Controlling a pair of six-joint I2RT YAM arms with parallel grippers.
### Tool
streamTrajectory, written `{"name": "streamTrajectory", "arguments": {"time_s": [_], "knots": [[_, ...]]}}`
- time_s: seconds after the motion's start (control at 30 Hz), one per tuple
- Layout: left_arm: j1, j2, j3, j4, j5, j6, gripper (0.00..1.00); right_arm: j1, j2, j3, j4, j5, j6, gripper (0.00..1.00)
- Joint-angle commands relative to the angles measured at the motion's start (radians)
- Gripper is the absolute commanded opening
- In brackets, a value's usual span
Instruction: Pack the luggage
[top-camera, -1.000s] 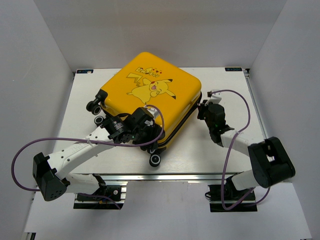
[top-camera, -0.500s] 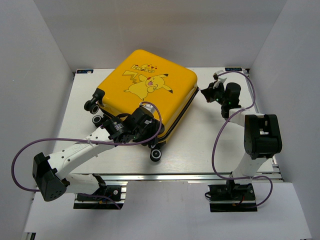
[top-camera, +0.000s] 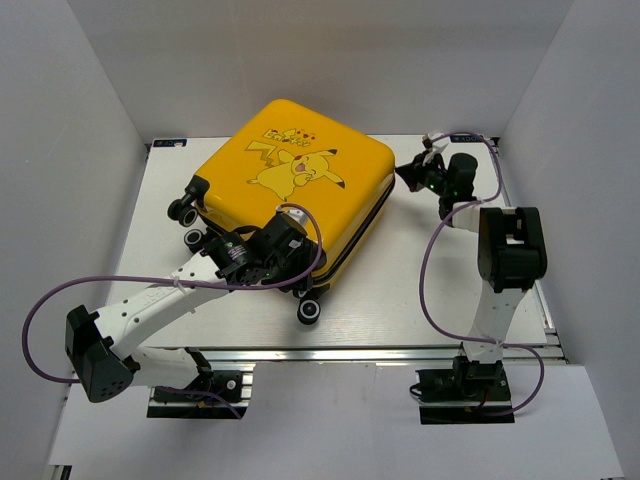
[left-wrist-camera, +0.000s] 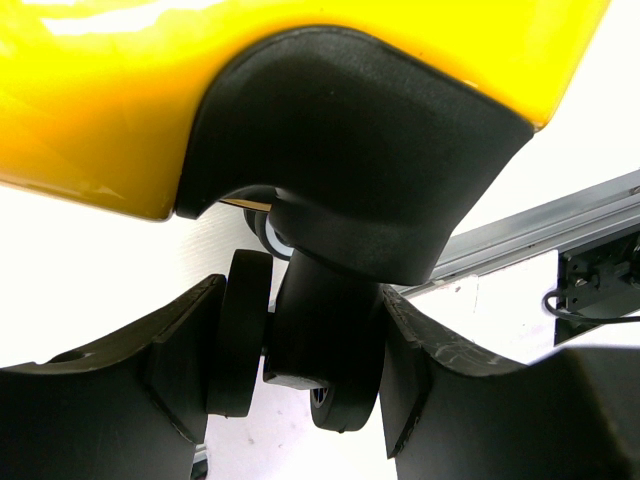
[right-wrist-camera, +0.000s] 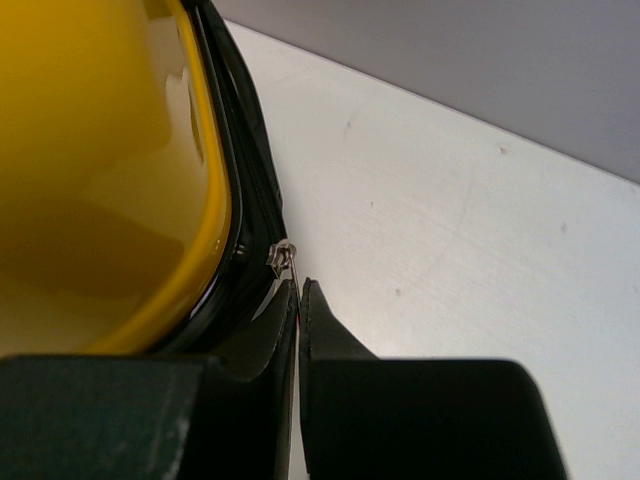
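From above, the yellow luggage lies shut and skewed on the tabletop, toward the back. Left wrist cam: the left hand is clamped around a black wheel at one corner. Right wrist cam: the right hand is pinching the zipper pull, fingers basically together.

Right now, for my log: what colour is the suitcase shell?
The suitcase is yellow with a cartoon print; clearest from the top camera.

The suitcase shell is smooth, glossy yellow plastic (lights mirror in it); wheel matt black; zip pull shiny metal.
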Motion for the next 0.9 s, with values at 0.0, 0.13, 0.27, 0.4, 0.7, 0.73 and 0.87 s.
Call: {"name": "streamTrajectory", "arguments": {"time_s": [0.0,0.13,0.27,0.4,0.7,0.73,0.87], "knots": [[0.045,-0.062,-0.015,-0.383,-0.149,-0.168,0.0,-0.079,0.099,0.159,0.2,0.281,0.029,0.0],[0.045,-0.12,-0.042,-0.391,-0.133,-0.206,0.0,-0.048,0.23,0.298,0.217,0.223,0.069,0.0],[0.045,-0.154,-0.06,-0.4,-0.132,-0.255,0.0,0.024,0.326,0.382,0.326,0.119,0.062,0.0],[0.045,-0.16,-0.052,-0.43,-0.156,-0.303,0.0,0.079,0.324,0.355,0.315,0.036,0.069,0.0],[0.045,-0.063,0.198,-0.46,-0.285,-0.322,0.98,0.159,-0.068,-0.293,0.608,0.017,0.014,0.0],[0.045,-0.059,0.222,-0.46,-0.309,-0.325,0.98,0.171,-0.109,-0.4,0.621,0.022,-0.004,0.0],[0.045,-0.025,0.359,-0.458,-0.461,-0.346,0.98,0.223,-0.331,-0.615,0.609,0.088,-0.041,0.0]]}}
